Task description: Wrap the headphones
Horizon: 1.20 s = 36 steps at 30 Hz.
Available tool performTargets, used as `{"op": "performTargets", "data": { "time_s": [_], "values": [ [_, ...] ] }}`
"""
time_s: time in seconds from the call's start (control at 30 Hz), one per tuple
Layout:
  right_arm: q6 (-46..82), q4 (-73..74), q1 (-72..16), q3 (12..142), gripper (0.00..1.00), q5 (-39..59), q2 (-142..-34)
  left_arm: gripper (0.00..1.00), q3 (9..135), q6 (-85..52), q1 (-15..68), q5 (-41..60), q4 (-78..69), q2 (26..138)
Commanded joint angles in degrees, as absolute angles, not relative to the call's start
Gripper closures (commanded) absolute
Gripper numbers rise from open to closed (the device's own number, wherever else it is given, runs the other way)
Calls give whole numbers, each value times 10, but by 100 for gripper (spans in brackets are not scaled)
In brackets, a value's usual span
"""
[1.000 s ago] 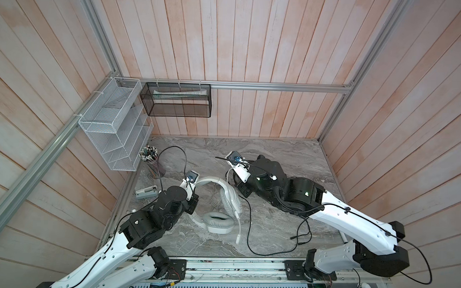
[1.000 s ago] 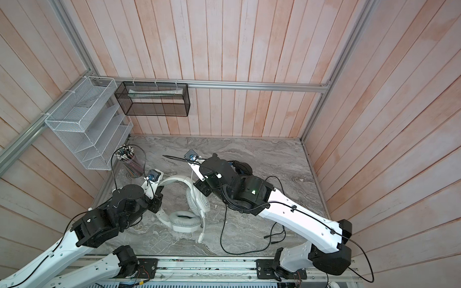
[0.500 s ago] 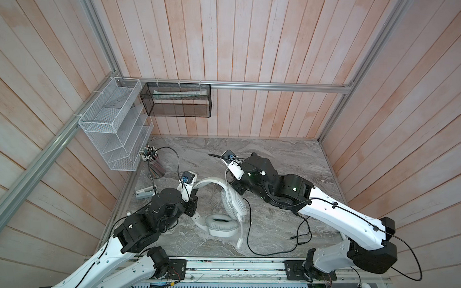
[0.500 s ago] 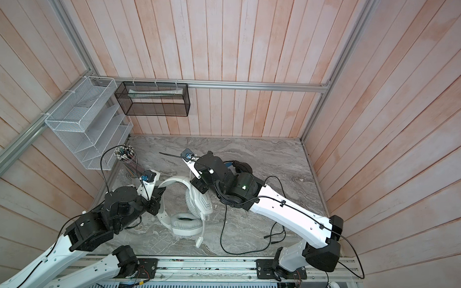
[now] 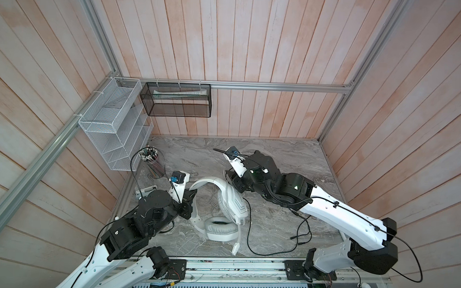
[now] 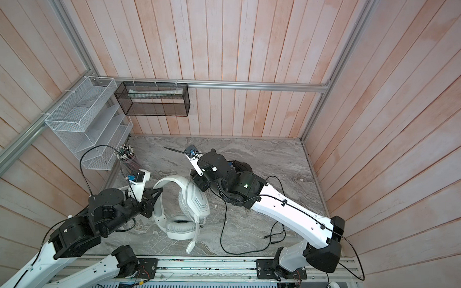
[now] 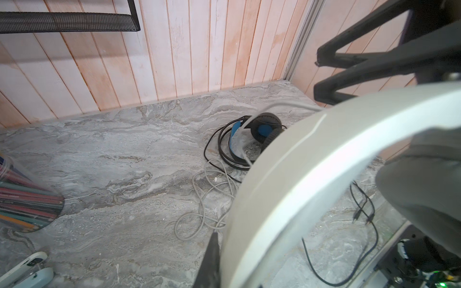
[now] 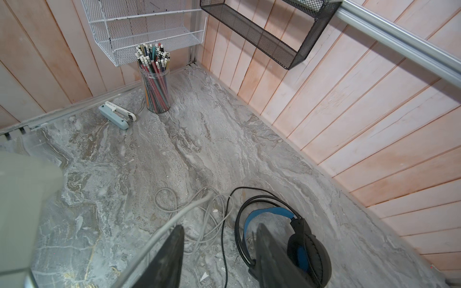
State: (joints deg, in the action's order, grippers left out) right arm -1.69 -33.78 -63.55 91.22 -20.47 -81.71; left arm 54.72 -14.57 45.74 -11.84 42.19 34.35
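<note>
Pale pinkish wooden plank walls (image 5: pixel 227 44) close in the scene on three sides, braced by aluminium rails (image 5: pixel 279 85). Across the lower middle of both top views lies a grey marble-patterned tabletop (image 5: pixel 192 154). At the left, a white wire-mesh rack (image 5: pixel 111 124) hangs beside a black mesh basket (image 5: pixel 176 105). The light is even and soft.
</note>
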Motion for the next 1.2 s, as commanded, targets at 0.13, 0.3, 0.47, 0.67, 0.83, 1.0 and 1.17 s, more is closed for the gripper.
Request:
{"op": "performTargets", "data": {
  "time_s": [0.13, 0.3, 0.47, 0.67, 0.83, 1.0, 1.17],
  "values": [
    [6, -312, -631, 877, 41, -195, -780, 100, 597, -231, 460, -76, 380, 323],
    [26, -268, -615, 829, 33, -209, -726, 100, 625, -252, 460, -75, 394, 335],
    [46, -214, -593, 771, 29, -201, -670, 100, 636, -274, 460, -73, 395, 346],
    [75, -119, -577, 643, 27, -173, -586, 100, 675, -334, 460, -78, 412, 363],
    [86, 124, -577, 404, 23, -76, -466, 100, 727, -381, 460, -121, 459, 380],
    [124, 332, -576, 241, 22, -57, -457, 100, 753, -420, 460, -146, 488, 400],
    [107, 368, -576, 251, 25, -23, -585, 100, 792, -433, 460, -178, 521, 422]
  ]
}}
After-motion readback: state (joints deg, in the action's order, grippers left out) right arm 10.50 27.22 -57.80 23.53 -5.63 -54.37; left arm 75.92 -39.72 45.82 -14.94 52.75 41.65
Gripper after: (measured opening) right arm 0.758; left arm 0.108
